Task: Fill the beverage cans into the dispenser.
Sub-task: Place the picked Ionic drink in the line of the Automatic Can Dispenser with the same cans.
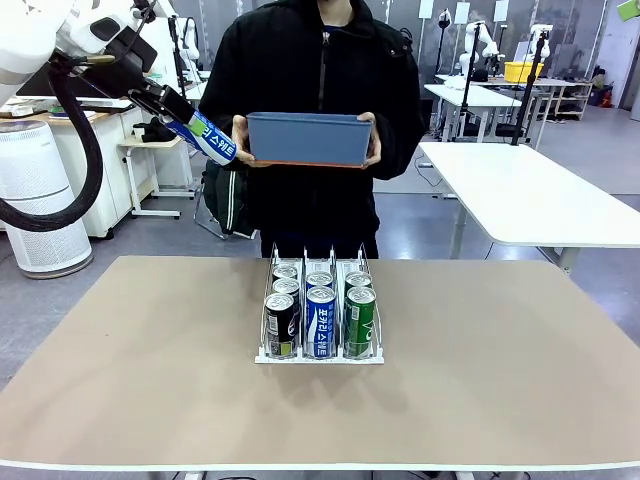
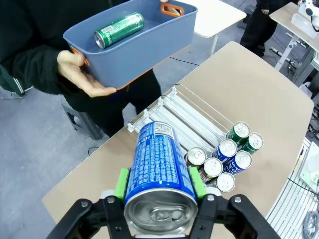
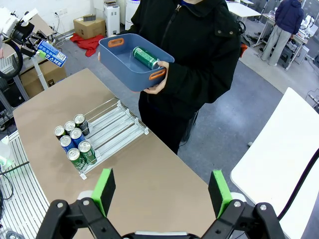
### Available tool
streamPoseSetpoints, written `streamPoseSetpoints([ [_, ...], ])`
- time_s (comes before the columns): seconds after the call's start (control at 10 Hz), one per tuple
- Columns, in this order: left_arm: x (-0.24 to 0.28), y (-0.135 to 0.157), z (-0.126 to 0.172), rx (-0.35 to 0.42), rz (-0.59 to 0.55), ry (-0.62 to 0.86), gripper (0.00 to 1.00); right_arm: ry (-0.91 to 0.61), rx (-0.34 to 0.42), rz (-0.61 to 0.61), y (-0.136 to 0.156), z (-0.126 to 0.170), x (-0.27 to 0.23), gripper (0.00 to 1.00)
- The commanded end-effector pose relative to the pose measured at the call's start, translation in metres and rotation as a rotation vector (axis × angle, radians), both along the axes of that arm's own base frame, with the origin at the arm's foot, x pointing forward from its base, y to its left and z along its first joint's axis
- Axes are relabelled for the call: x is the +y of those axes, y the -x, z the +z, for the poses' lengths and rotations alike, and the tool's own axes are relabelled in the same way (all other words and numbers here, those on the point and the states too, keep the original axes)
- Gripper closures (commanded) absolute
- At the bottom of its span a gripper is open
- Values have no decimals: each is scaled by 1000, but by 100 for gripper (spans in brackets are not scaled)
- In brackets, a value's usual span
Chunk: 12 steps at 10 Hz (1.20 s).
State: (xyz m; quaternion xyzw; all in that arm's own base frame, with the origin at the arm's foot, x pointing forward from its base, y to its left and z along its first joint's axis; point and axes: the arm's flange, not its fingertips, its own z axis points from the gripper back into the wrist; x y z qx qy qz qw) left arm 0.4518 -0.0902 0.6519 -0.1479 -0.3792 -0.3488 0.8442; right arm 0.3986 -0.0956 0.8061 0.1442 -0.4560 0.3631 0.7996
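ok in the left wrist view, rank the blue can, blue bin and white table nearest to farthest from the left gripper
1. blue can, clamped in the left gripper
2. blue bin, ahead, gripped by the person's hand
3. white table, behind the bin

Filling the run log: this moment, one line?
left gripper: shut on blue-and-white can | right gripper: open | bin: green can inside | dispenser: partly filled
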Motion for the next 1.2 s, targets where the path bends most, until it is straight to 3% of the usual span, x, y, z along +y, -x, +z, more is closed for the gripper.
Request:
streamPoseSetpoints([
  [0.0,3,0,2,-9,-6,3,100,-3,1,5,1,-1,1,0],
  [0.1,0,0,0,0,0,0,43,-3,1,5,1,-1,1,0],
  [0.2,-1,6,3,48,73,-46,43,-3,1,5,1,-1,1,0],
  [0.7,-51,73,17,302,213,-73,43,-3,1,5,1,-1,1,0],
  [1.0,-101,106,-3,389,221,-221,43,-3,1,5,1,-1,1,0],
  [1.1,-118,115,-14,422,134,-231,43,-3,1,5,1,-1,1,0],
])
